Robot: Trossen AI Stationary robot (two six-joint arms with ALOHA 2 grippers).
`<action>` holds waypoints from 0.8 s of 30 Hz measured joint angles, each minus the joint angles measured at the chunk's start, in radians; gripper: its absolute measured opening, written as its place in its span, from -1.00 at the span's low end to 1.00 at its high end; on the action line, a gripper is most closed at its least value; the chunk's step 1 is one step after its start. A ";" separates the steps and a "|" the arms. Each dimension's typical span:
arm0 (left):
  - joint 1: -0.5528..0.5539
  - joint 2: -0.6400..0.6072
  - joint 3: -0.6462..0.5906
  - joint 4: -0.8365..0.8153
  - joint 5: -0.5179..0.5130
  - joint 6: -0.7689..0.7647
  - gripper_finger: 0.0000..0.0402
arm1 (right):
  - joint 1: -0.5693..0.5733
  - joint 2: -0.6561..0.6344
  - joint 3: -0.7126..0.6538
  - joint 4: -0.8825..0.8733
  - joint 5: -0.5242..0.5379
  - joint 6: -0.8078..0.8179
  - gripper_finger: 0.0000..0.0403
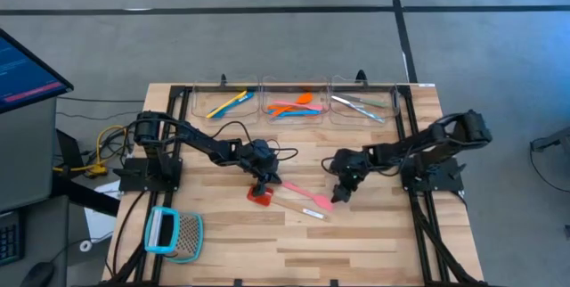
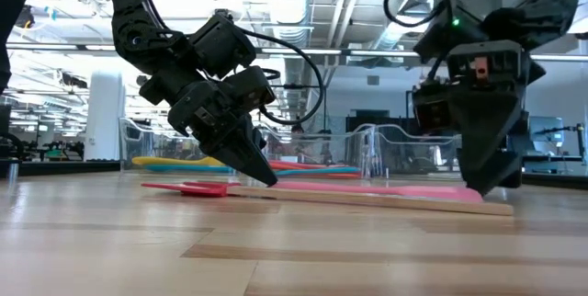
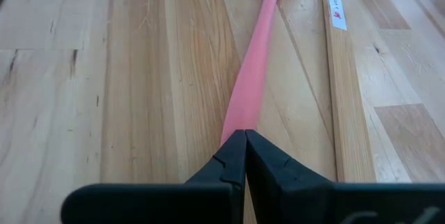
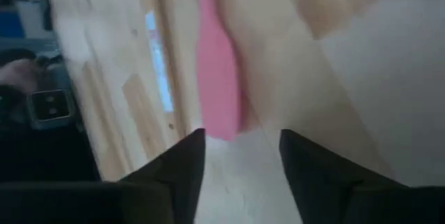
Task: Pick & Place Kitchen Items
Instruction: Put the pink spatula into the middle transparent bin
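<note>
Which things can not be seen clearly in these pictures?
- Left gripper, shut: whether it pinches the pink plastic spatula or only touches it; fingers hide the contact.
- Red-headed wooden-handled spatula: head partly under the left gripper, high view.
- Utensils in the three clear trays: too small to identify.
- Right wrist view: blurred.

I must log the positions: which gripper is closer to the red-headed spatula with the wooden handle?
Left. The left gripper, shut, is at the pink spatula's handle end, right beside the red-headed spatula's head. The right gripper, open, is farther along, over the pink spatula's broad end.
</note>
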 joint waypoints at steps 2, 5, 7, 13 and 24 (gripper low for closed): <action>0.000 0.000 0.000 0.000 0.000 0.000 -0.99 | -0.001 0.034 0.001 0.049 -0.030 -0.002 -0.02; 0.000 0.000 0.000 0.000 0.000 0.000 -0.99 | -0.001 0.074 0.002 0.121 -0.063 -0.005 0.05; 0.000 0.000 0.000 0.000 0.000 0.000 -0.99 | -0.001 0.096 0.002 0.151 -0.072 0.001 0.06; 0.000 0.000 0.000 0.001 0.000 0.000 -0.99 | -0.001 0.113 0.022 0.145 -0.067 -0.005 -0.08; 0.000 0.000 0.000 0.002 -0.006 0.000 -0.99 | 0.006 0.115 0.037 0.139 -0.040 -0.002 -0.30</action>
